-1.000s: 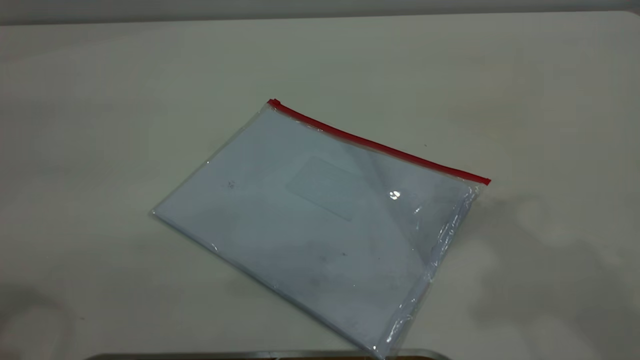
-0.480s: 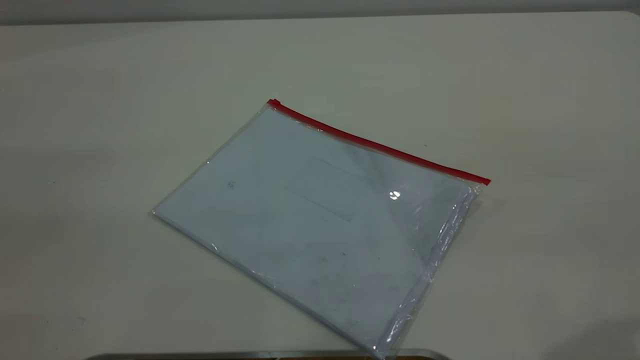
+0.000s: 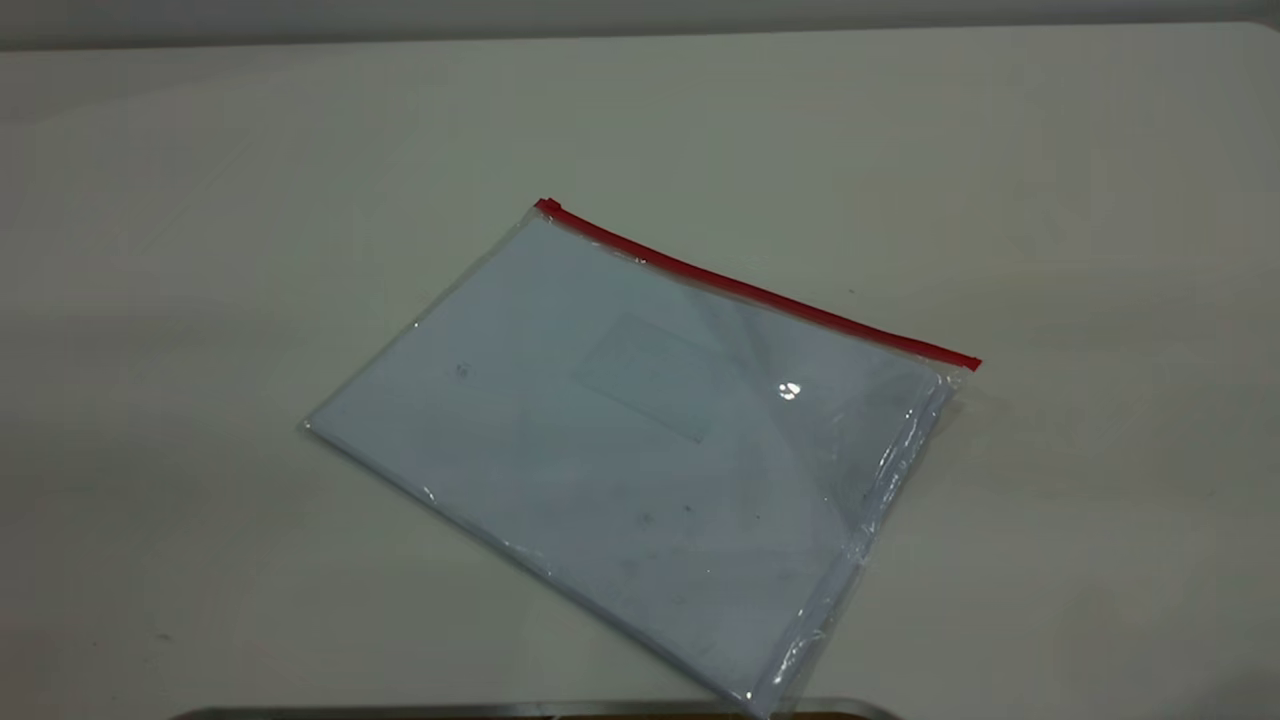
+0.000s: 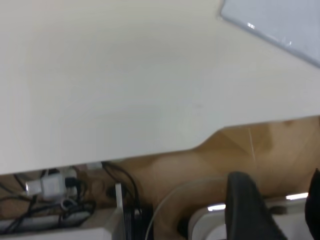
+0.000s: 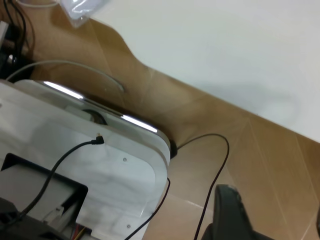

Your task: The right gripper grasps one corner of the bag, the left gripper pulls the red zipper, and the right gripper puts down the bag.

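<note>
Bag untouched, far ahead of my hands

Bag (image 3: 640, 440) looks light, floppy, slick; I'd pinch its red-zipper (image 3: 760, 290) corner (image 3: 962, 365). My right gripper (image 5: 270, 212) and left gripper (image 4: 272, 207) are spread apart.

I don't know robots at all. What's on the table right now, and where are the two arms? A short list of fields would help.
bag: clear pouch with white paper inside, lying flat on the table, nothing touching it
red zipper: strip along the bag's far edge
left gripper: off the table's edge, away from the bag, fingers apart
right gripper: one dark finger shows, over the floor beside the table
task progress: bag not yet grasped
</note>
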{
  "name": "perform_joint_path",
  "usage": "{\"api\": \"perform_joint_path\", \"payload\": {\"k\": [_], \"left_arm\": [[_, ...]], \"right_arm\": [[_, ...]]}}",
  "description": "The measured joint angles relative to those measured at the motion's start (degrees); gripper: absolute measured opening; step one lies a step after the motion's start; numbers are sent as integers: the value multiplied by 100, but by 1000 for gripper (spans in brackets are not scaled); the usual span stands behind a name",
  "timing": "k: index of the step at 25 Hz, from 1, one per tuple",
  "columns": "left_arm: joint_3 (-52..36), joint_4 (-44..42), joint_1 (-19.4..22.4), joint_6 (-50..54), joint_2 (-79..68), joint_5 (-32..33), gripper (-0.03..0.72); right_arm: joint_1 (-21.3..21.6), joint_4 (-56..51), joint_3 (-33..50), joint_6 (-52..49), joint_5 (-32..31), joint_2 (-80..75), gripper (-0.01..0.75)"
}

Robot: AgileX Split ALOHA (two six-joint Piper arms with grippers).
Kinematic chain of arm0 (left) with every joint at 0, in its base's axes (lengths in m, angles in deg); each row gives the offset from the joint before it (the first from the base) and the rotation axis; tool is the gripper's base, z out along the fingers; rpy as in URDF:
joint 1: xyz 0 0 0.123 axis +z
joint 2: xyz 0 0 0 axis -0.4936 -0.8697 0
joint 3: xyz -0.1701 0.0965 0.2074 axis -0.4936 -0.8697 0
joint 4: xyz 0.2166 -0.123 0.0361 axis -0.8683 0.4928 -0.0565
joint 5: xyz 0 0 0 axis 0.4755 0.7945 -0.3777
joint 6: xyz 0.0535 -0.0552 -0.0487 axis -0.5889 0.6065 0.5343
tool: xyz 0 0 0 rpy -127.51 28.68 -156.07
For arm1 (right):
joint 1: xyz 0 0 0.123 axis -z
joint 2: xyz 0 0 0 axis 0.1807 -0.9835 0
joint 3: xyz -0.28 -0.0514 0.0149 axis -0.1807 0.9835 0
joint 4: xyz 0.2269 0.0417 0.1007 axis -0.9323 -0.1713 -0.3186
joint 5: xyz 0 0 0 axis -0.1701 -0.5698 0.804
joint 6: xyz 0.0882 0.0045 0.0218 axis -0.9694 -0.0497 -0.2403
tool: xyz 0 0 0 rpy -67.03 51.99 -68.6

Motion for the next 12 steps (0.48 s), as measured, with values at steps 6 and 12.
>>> {"api": "perform_joint_path", "payload": {"k": [6, 12], "left_arm": [[0, 0, 0, 5, 420, 21, 357], [0, 0, 0, 5, 584, 44, 357]], "right_arm": [[0, 0, 0, 0, -13, 274, 448], [301, -41, 0, 0, -32, 829, 448]]}}
